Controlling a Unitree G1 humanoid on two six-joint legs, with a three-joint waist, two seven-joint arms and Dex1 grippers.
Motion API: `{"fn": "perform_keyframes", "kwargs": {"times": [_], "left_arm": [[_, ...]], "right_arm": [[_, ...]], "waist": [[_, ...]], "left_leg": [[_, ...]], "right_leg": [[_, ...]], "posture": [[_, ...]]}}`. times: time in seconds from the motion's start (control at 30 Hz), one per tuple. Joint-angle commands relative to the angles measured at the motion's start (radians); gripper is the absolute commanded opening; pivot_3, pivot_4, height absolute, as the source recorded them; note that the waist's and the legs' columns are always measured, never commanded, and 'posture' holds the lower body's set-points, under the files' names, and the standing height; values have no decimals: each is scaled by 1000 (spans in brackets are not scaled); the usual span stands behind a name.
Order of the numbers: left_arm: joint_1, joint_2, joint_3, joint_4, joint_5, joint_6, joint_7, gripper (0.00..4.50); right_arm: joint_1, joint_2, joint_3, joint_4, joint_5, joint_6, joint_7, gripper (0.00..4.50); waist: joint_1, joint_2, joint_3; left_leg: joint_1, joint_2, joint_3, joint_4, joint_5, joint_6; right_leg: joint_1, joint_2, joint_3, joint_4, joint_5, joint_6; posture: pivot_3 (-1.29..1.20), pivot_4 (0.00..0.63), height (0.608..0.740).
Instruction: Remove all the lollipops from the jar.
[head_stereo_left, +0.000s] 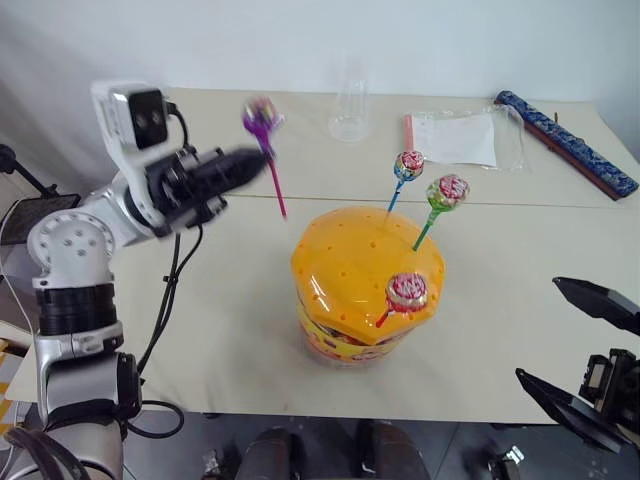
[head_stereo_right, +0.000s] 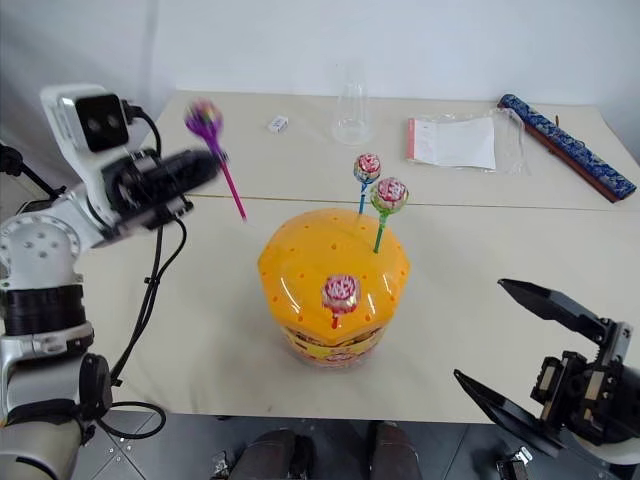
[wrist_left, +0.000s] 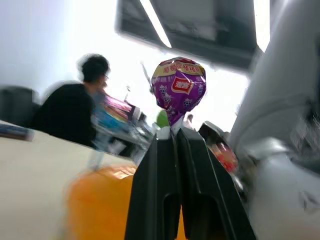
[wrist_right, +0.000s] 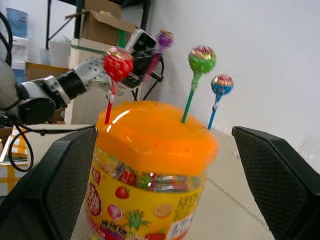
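The purple-stick lollipop is pinched by the left claw and held clear of the jar on the table. Three lollipops remain in the lid. Setting it down comes next. The right claw is spread.

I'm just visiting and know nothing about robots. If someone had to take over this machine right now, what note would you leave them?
Left gripper: shut on the purple lollipop, held in the air to the left of the jar, clear of its lid.
Right gripper: open, holding nothing, raised to the right of the jar.
Still stuck in the orange lid: blue-stick lollipop, green-stick lollipop, and red-stick lollipop at the front.
Done: one lollipop out, not yet set down.
Left: put the purple one down, then pull the other three.
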Motion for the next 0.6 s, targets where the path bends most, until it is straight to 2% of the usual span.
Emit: {"fn": "perform_keyframes", "kwargs": {"times": [0.03,0.13,0.23,0.33,0.43,0.57,0.6], "left_arm": [[5,53,92,63,35,-28,98,16],[121,176,46,122,220,-103,59,16],[296,305,-54,134,408,-169,14,16],[445,393,-80,106,505,-140,61,16],[538,423,-63,56,545,-79,130,16],[682,432,-41,-59,576,-55,163,16],[704,430,-33,-79,578,-52,167,234]], "right_arm": [[-43,-50,19,7,40,18,9,4500],[-104,-100,61,13,36,29,56,4500],[-153,-143,99,25,23,34,119,4500],[-198,-169,131,51,-2,24,189,4500],[-201,-176,138,80,-26,20,238,4500],[-181,-165,118,129,-44,17,278,4500],[-175,-162,112,146,-50,17,280,4500]], "waist": [[-2,0,0],[-14,0,0],[-20,0,0],[-21,-1,0],[-6,-6,0],[-1,-6,-1],[-2,-6,-1]], "left_leg": [[0,0,0,0,0,0],[1,0,2,-2,0,0],[2,1,3,-3,-1,-1],[1,1,4,-3,-1,-1],[-1,1,0,-2,-1,-2],[-1,0,-2,-3,-4,-5],[0,0,-2,-3,-4,-5]], "right_leg": [[0,0,0,0,0,0],[-1,1,-2,1,0,0],[-2,3,-6,1,0,0],[-3,2,-6,0,0,0],[-3,-2,-4,0,0,0],[-2,-10,-1,-1,0,0],[-2,-11,-1,-1,0,0]], "posture": [[0,150,740],[0,150,740],[0,150,740],[0,150,740],[0,150,740],[0,150,740],[0,150,740]]}}
